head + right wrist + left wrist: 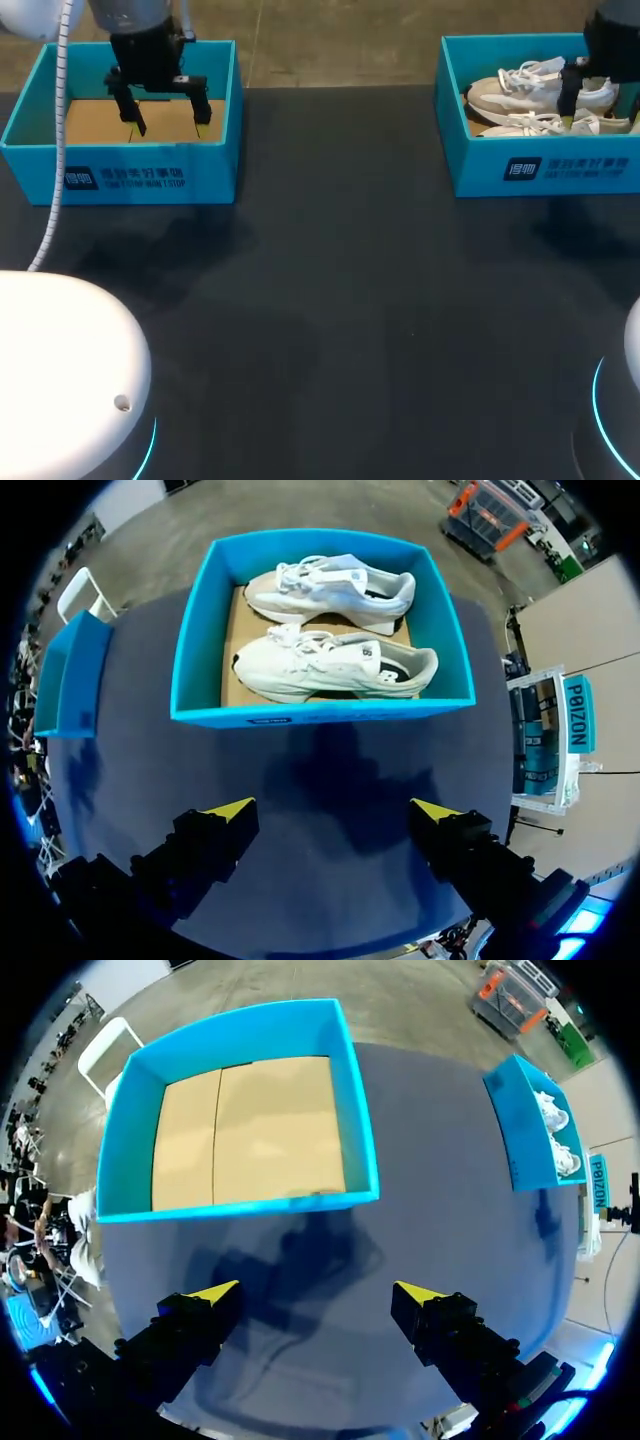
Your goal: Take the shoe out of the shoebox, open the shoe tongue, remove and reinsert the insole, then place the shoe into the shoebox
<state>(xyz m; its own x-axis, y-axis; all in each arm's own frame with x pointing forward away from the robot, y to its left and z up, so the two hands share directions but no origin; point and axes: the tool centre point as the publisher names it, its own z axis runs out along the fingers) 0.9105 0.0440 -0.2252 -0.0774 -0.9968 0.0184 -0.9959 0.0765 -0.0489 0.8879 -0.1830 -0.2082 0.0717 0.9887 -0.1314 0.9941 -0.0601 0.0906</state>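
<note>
Two white sneakers [335,655] are seen lying side by side in the blue shoebox [320,712] at the right of the dark counter [340,300], so the shoe is already where the task wants it. This fits either a start or a finished run, tbh, and can't be settled from here.

The right hand [335,815] is held spread wide w/ nothing in it, short of the box's near wall, prob so the whole box is kept in sight. The left hand [315,1295] is likewise held open and empty near a second blue box [240,1205].

That box's bare cardboard floor is shown fully only in the left wrist view. In the head view the sneakers are partly hidden by the right arm.
</note>
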